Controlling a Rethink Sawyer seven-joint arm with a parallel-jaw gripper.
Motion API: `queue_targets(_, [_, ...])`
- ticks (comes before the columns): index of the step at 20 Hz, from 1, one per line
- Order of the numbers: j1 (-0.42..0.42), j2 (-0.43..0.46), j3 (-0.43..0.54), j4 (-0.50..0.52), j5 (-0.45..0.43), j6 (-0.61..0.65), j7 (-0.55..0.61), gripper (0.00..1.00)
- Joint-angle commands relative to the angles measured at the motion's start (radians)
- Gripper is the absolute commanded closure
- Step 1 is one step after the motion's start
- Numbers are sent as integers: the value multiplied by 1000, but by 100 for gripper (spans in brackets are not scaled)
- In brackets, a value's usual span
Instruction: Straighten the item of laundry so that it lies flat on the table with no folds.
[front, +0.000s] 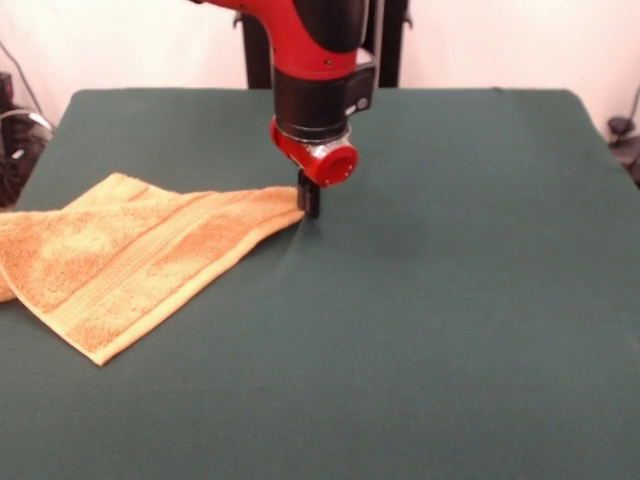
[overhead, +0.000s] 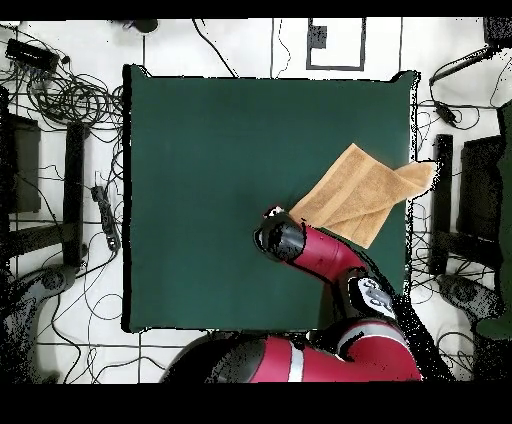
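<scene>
The golden-orange terry hand towel lies at the left side of the green-covered table in the front view, folded over on itself, with a woven band running along its length (the band shows as a paler stripe). Its left end reaches past the table's left edge. One corner points right, toward the table's middle, and the gripper stands upright right at that corner's tip, low against the cloth. Its dark fingers look pressed together at the corner, though whether they actually pinch the towel cannot be told. In the overhead view the towel sits near the table's right edge, one corner overhanging it, and the red arm covers the gripper.
</scene>
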Motion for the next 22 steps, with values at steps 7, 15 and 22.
queue_targets(7, [-39, -37, 126, 206, -3, 3, 119, 100])
queue_targets(15, [-49, -92, 126, 272, -66, -28, 70, 100])
queue_targets(22, [27, -69, 67, 272, -138, -124, 98, 100])
